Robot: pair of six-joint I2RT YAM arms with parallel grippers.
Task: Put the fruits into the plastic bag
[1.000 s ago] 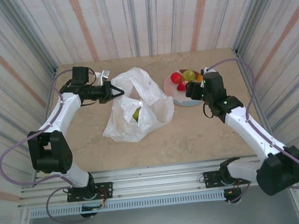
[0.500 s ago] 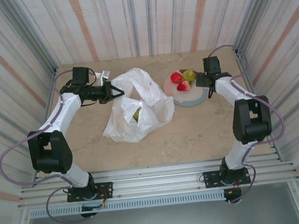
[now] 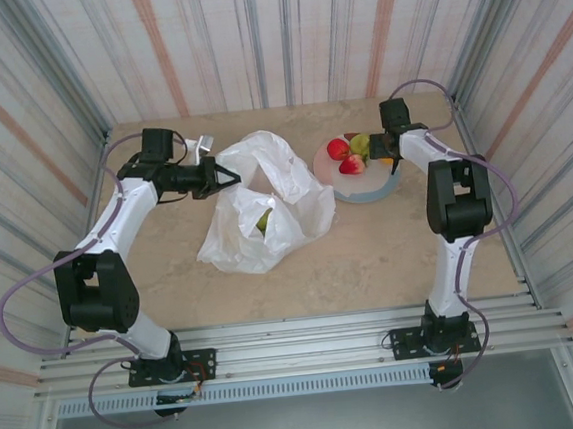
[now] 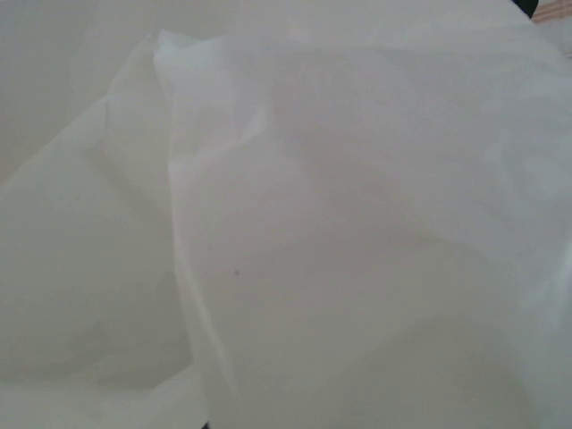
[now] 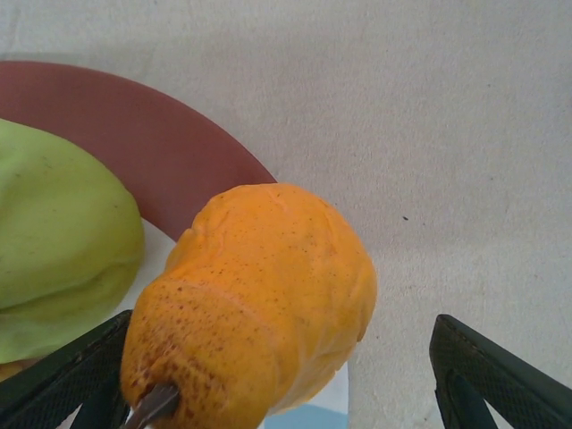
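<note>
Now your right end effector (image 5: 281,320), jaws apart, straddles the orange fruit (image 5: 268,295); likely slippery, pinch its middle.

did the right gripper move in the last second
Yes. The right gripper swung from over the middle of the plate toward the back wall, to its far right rim, open astride an orange fruit.

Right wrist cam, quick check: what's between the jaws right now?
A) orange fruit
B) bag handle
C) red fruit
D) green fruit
A: the orange fruit sits between the open jaws of the right gripper, at the rim of the plate, with the green fruit beside it on the plate.
</note>
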